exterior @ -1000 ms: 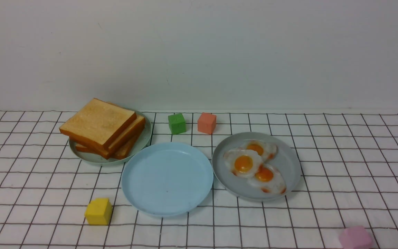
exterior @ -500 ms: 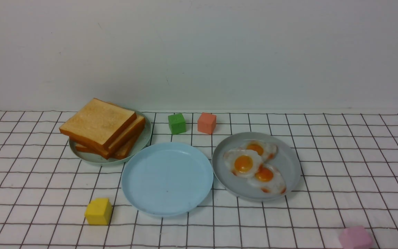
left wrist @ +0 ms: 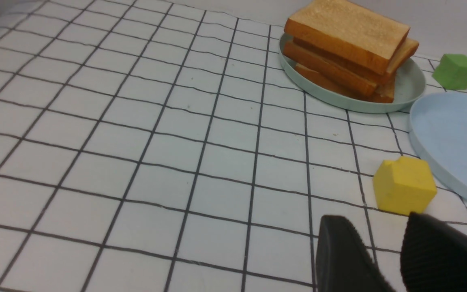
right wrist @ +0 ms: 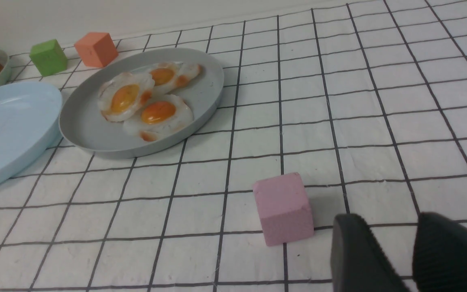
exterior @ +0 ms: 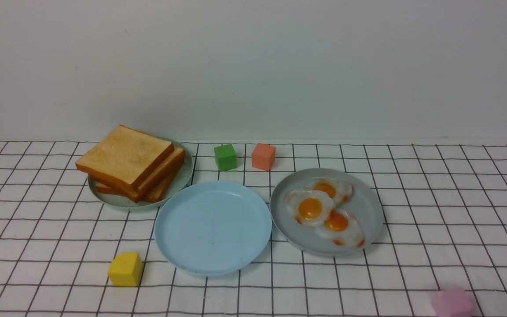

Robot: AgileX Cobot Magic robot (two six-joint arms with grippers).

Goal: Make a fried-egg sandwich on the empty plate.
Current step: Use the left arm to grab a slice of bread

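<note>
No readable text, label or number anywhere.

A white cloth with a black grid (exterior: 434,185) covers the counter up to the pale wall at its far edge. Toward the far left, a pale mint-green plate (exterior: 183,178) carries a pile of toast slices (exterior: 130,163), stacked askew, the top one overhanging. Near the far edge at the middle, a green cube (exterior: 225,157) and an orange cube (exterior: 263,156) stand side by side, apart. Right of centre, a grey-blue plate (exterior: 368,211) holds three fried eggs (exterior: 324,209) that overlap. A yellow block (exterior: 125,269) sits toward the near left edge, and a pink cube (exterior: 452,303) lies at the near edge, toward the right corner.
</note>
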